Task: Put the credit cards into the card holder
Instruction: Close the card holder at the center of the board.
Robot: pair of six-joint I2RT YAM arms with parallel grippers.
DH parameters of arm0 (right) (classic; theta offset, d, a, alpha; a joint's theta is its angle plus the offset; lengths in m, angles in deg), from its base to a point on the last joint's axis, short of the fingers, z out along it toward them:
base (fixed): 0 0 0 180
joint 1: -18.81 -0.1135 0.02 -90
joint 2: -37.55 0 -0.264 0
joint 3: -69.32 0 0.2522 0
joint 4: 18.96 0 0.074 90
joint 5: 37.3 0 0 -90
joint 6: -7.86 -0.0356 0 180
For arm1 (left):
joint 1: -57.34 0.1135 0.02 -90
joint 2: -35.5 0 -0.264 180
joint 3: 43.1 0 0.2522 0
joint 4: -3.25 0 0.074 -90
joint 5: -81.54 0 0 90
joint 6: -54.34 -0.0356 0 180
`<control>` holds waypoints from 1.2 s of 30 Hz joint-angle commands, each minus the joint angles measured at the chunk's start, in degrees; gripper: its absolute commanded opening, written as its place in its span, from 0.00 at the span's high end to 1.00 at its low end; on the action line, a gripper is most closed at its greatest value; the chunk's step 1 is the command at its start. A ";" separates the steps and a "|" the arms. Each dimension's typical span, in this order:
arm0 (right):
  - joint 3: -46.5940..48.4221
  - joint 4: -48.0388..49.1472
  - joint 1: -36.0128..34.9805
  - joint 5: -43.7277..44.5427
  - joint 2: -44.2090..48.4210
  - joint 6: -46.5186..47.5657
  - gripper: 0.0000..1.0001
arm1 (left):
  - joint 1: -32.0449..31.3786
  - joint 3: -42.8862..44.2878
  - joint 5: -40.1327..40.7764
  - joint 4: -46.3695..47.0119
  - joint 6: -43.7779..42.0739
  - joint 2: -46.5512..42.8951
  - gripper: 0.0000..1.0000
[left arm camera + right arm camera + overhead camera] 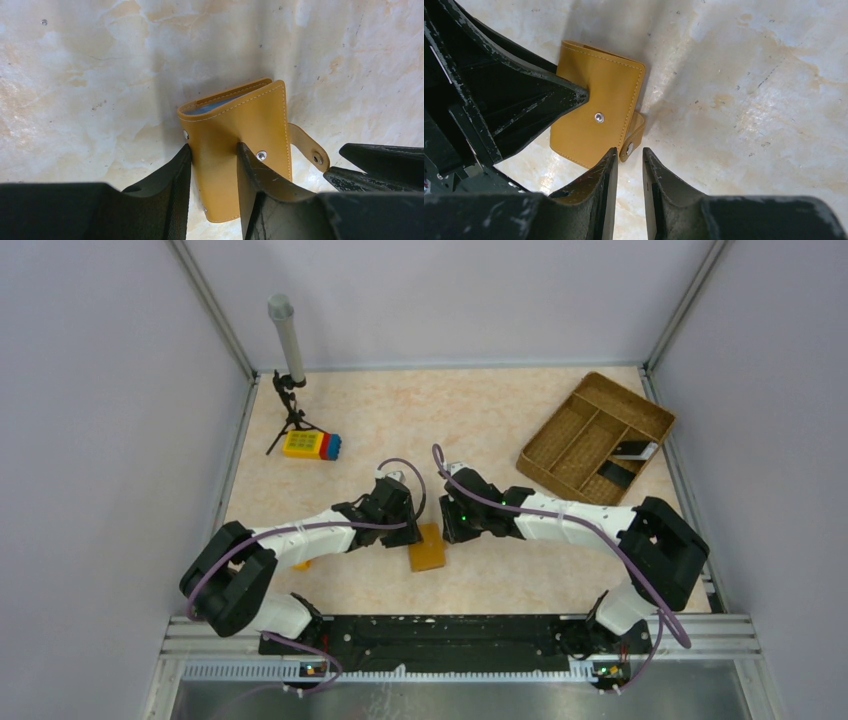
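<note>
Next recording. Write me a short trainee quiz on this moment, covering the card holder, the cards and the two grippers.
1. True or false: the card holder lies inside the woven tray.
2. Which colour shows in the card holder's pocket in the left wrist view? A black, B light blue, C red.
3. Fill in: the snap strap ends at the fingertips of the ___ gripper.

Key
1. False. It lies on the table, between the left gripper and the right gripper.
2. B, the light blue card.
3. Right.
</note>
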 commanded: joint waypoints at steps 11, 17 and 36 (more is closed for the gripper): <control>3.18 0.14 -0.60 -0.48 0.64 0.14 0.82 | -0.37 -1.11 3.96 -6.27 -1.83 2.95 0.64; 3.83 -0.11 -0.92 -1.07 -0.33 0.28 0.80 | -0.40 -1.10 3.97 -6.20 -1.92 2.92 0.65; 4.29 -1.04 -1.55 -1.52 -2.28 -0.27 0.82 | -0.49 -1.18 3.96 -6.09 -2.00 2.95 0.66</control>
